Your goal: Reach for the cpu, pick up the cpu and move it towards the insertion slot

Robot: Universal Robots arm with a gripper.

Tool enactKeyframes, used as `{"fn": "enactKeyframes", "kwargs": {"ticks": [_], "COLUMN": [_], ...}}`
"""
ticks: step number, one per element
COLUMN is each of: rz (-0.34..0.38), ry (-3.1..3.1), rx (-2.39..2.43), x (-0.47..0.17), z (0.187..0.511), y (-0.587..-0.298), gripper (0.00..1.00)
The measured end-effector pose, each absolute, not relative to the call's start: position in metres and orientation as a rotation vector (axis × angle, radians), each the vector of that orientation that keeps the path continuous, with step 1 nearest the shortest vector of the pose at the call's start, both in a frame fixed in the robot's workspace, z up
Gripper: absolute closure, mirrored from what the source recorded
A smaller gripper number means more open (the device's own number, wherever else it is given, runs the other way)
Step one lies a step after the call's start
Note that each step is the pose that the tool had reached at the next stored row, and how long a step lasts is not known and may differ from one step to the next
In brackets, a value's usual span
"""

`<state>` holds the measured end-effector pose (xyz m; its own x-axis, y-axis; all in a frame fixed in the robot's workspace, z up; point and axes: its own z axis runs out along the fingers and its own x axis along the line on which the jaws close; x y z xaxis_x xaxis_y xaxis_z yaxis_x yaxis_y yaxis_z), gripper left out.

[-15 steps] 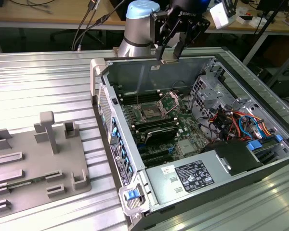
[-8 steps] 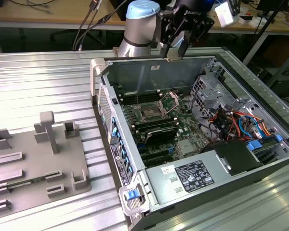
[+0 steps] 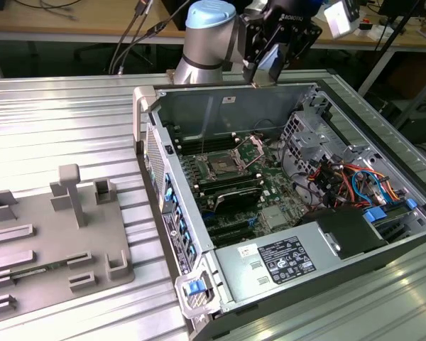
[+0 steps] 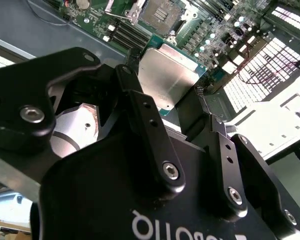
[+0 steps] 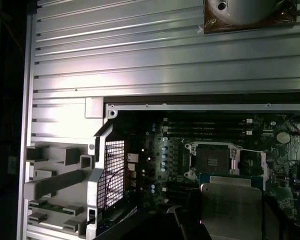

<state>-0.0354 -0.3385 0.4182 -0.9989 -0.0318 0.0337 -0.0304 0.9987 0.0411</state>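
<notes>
Above the far wall of the open grey desktop computer case (image 3: 355,234), in the exterior view, the black pincer (image 3: 268,67) hangs from the arm's silver-and-blue wrist joint (image 3: 207,39), pointing down toward the case interior. The pincer is clenched on the cpu (image 4: 167,75), a flat square chip w/ a pale silvery metal top plate and a thin tan-green rim. In the second wrist view one black finger (image 4: 140,107) presses on one edge of the plate and the other finger sits against the opposite edge; the chip is held off the board, tilted, w/ the green motherboard (image 4: 97,17) behind it.

The insertion slot (image 3: 221,165), a square socket w/ a shiny silver frame, dark centre and thin wire levers, sits on the motherboard inside the case, approx. in the middle of the board, beside long narrow black memory slots (image 3: 199,145). In the first wrist view the cpu (image 5: 230,210) shows just beside the slot (image 5: 211,160), not over it; chip and slot are apart, the chip well above the board.

Case lies on its side on a ribbed silver aluminium tabletop (image 3: 50,121). On the exterior view's left, well apart from the case, a flat grey fixture plate w/ raised blocks and posts (image 3: 50,234) rests on the tabletop. On the exterior view's right, inside the case: red, blue and orange cable bundle (image 3: 355,177) and a silver power supply w/ a black label (image 3: 287,259).
</notes>
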Motion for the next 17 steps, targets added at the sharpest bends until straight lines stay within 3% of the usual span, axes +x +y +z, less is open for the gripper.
{"fn": "enactKeyframes", "kwargs": {"ticks": [17], "rz": [-0.063], "ry": [-3.108], "rx": [0.041], "x": [-0.039], "z": [0.412], "y": [-0.313], "gripper": [0.45]}}
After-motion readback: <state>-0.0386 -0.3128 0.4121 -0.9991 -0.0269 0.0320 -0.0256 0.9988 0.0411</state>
